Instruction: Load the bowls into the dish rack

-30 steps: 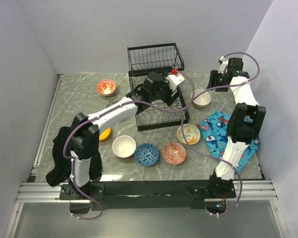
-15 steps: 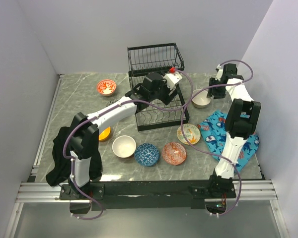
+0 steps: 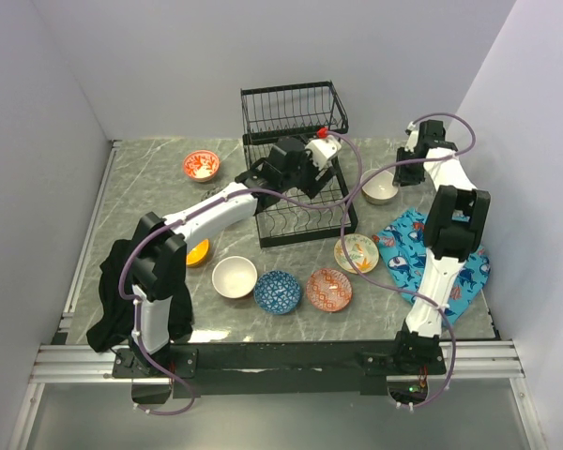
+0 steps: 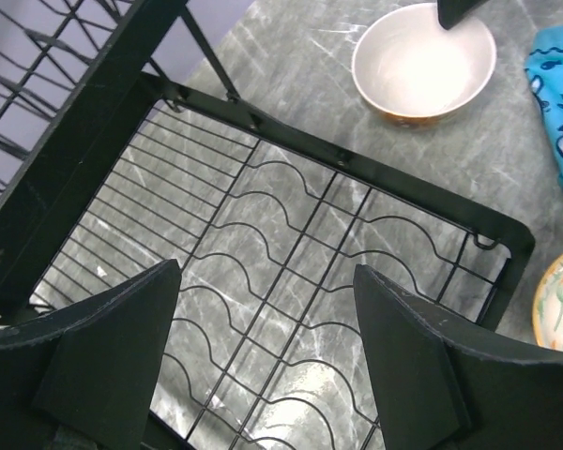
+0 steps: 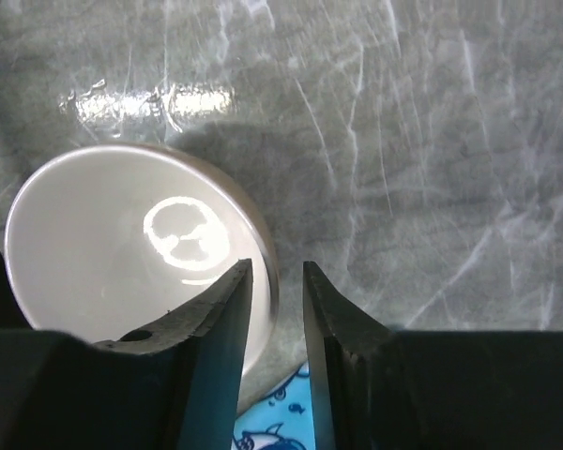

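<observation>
A beige bowl (image 3: 381,190) with a white inside (image 5: 122,253) sits right of the black wire dish rack (image 3: 291,112). My right gripper (image 3: 398,177) (image 5: 277,281) straddles its rim, one finger inside and one outside, with a narrow gap still showing. My left gripper (image 3: 298,183) (image 4: 267,281) hangs wide open and empty over the rack's slotted lower tray (image 4: 375,173). The beige bowl (image 4: 424,61) also shows beyond the tray. Loose bowls lie on the table: red patterned (image 3: 201,165), orange (image 3: 198,253), white (image 3: 235,277), blue (image 3: 278,292), red (image 3: 329,289), multicolour (image 3: 356,253).
A blue whale-print cloth (image 3: 422,248) lies at the right, just in front of the beige bowl. A black cloth (image 3: 113,291) hangs by the left arm's base. Grey walls close in the table at the back and on both sides.
My right gripper has come down over the beige bowl's rim and its jaws have narrowed. The left gripper has stayed over the rack's lower tray.
</observation>
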Tool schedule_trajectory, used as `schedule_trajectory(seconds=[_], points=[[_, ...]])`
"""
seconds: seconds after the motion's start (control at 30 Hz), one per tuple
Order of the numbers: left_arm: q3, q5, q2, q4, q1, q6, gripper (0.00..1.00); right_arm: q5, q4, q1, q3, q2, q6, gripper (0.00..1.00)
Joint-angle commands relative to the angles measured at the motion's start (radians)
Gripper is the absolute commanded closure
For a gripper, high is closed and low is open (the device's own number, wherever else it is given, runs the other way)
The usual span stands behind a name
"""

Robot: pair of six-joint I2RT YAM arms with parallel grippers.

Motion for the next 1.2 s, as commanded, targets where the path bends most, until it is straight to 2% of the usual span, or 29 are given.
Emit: schedule_trajectory(seconds=[0.0,0.17,0.27,0.3,0.33,0.47,0.57,0.63,0.67,0.8,0.93,0.97,1.0,1.17], points=[[-0.005,-0.035,-0.072,0.007,0.005,-0.009,0.19,0.004,0.025,0.018,0.069,0.047,-0.01,0.66],[-0.02,-0.055,-0.082,0.004,0.003,-0.009,0.19,0.015,0.025,0.022,0.09,0.062,-0.018,0.73],[-0.035,-0.065,-0.095,0.004,0.003,-0.009,0.19,0.033,0.022,0.023,0.084,0.053,-0.03,0.85],[-0.043,-0.068,-0.1,0.002,0.002,-0.008,0.19,0.044,0.02,0.025,0.074,0.036,-0.032,0.98],[-0.048,-0.077,-0.106,-0.001,0.003,-0.006,0.19,0.056,0.02,0.025,0.069,0.021,-0.033,1.0],[-0.094,-0.159,-0.192,0.033,0.01,-0.003,0.18,0.151,0.022,0.052,0.015,-0.12,-0.062,1.0],[-0.152,-0.228,-0.276,0.07,0.029,-0.008,0.18,0.303,0.02,0.121,-0.043,-0.269,-0.087,1.0],[-0.192,-0.264,-0.327,0.1,0.042,-0.009,0.17,0.422,0.069,0.164,-0.141,-0.407,-0.107,1.0],[-0.236,-0.284,-0.38,0.117,0.054,-0.005,0.16,0.456,0.111,0.243,-0.216,-0.454,-0.13,1.0],[-0.331,-0.351,-0.497,0.113,0.085,0.008,0.14,0.637,0.212,0.409,-0.366,-0.67,-0.13,1.0],[-0.364,-0.344,-0.601,0.007,0.155,-0.055,0.14,0.88,0.338,0.6,-0.506,-0.751,-0.156,1.0],[-0.385,-0.336,-0.644,-0.005,0.193,-0.066,0.14,0.988,0.431,0.63,-0.573,-0.761,-0.189,1.0],[-0.397,-0.327,-0.664,-0.023,0.209,-0.06,0.14,1.031,0.47,0.684,-0.589,-0.761,-0.206,1.0],[-0.448,-0.35,-0.759,-0.034,0.287,-0.003,0.14,1.242,0.559,0.727,-0.546,-0.674,-0.255,1.0]])
